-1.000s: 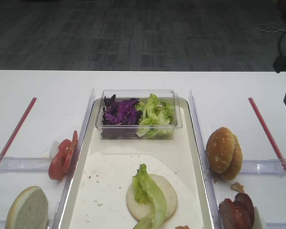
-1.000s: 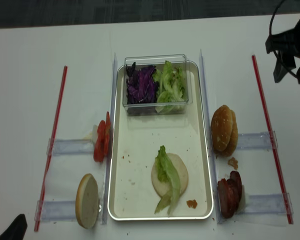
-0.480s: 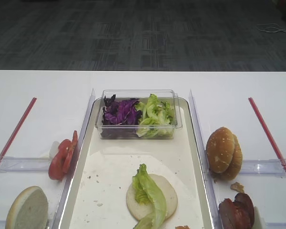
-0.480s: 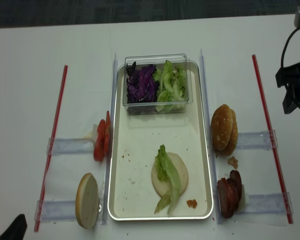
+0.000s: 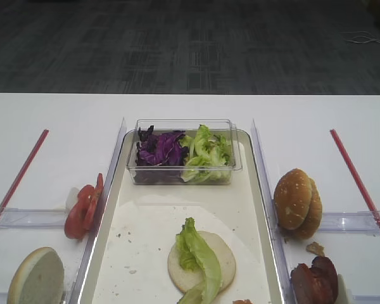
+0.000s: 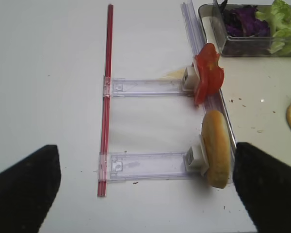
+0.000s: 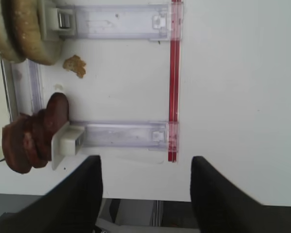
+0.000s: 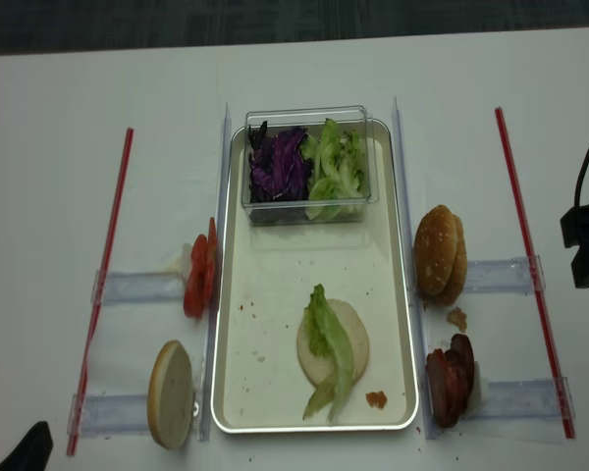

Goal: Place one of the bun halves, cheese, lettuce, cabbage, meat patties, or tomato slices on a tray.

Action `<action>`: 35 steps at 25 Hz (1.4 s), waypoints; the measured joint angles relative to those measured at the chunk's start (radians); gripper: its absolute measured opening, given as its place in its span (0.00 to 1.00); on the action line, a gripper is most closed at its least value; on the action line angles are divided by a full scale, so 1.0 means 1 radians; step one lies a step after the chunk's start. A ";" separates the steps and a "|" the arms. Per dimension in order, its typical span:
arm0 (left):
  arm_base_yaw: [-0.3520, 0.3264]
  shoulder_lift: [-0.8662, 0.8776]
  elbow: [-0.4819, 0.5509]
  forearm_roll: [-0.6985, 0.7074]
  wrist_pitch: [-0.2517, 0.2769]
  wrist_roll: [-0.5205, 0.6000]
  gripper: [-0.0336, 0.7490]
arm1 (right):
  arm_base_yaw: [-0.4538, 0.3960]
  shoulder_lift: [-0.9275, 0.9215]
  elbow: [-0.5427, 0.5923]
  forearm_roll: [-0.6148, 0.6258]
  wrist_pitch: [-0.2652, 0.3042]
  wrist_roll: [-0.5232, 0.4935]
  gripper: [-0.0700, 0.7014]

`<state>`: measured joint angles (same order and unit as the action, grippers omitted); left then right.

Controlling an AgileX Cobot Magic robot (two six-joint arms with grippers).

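Right gripper (image 7: pixel 145 194): jaws apart, nothing between them, hovering over bare table outside the red strip (image 7: pixel 173 80), near the table's front edge. Left gripper (image 6: pixel 145 189): fingers wide apart and empty, low at the near-left corner.

Nearest the right gripper: meat patties (image 7: pixel 31 135) stacked on edge in a clear holder (image 7: pixel 116 135); beyond them the domed bun halves (image 8: pixel 440 252). A crumb (image 7: pixel 75 65) lies between the two holders.

Tray (image 8: pixel 275 285) at centre: one bun half (image 8: pixel 348 343) lies flat face up with the lettuce (image 8: pixel 329 343) draped across it. Judged: a base and leaf are placed; another layer is next, patties being the closest pick. That calls for swinging inward over the strip and closing on the outermost patty's edges.

Obstacles: holder block touching the stack; tray rim just beyond. Tomato slices (image 8: pixel 198 275) and another bun half (image 8: pixel 171 392) stand left of the tray. Cabbage (image 8: pixel 280 167) sits in a clear tub (image 8: pixel 304 115) at the tray's far end.
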<state>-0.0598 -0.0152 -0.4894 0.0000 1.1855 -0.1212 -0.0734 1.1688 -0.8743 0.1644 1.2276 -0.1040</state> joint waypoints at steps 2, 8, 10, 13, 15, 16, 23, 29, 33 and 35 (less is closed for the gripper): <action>0.000 0.000 0.000 0.000 0.000 0.000 0.90 | 0.000 -0.030 0.035 0.000 0.000 -0.002 0.68; 0.000 0.000 0.000 0.000 0.000 0.000 0.90 | 0.000 -0.099 0.127 0.000 0.000 -0.019 0.68; 0.000 0.000 0.000 0.000 0.000 0.000 0.90 | 0.000 -0.120 0.152 0.000 0.000 -0.024 0.67; 0.000 0.000 0.000 0.000 0.000 0.000 0.90 | 0.000 -0.159 0.186 0.000 0.000 -0.026 0.66; 0.000 0.000 0.000 0.000 0.000 0.000 0.90 | 0.000 -0.187 0.212 0.000 0.000 -0.026 0.66; 0.000 0.000 0.000 0.000 0.000 0.000 0.90 | 0.000 -0.201 0.225 0.000 0.000 -0.026 0.66; 0.000 0.000 0.000 0.000 0.000 0.000 0.90 | 0.000 -0.326 0.316 0.000 -0.012 -0.026 0.66; 0.000 0.000 0.000 0.000 0.000 0.000 0.90 | 0.000 -0.461 0.368 0.000 -0.034 -0.030 0.66; 0.000 0.000 0.000 0.000 0.000 0.000 0.90 | 0.000 -0.543 0.376 0.000 -0.055 -0.030 0.66; 0.000 0.000 0.000 0.000 0.000 0.000 0.90 | 0.000 -0.581 0.376 0.000 -0.056 -0.030 0.66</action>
<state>-0.0598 -0.0152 -0.4894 0.0000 1.1855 -0.1212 -0.0734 0.5877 -0.4984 0.1644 1.1719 -0.1337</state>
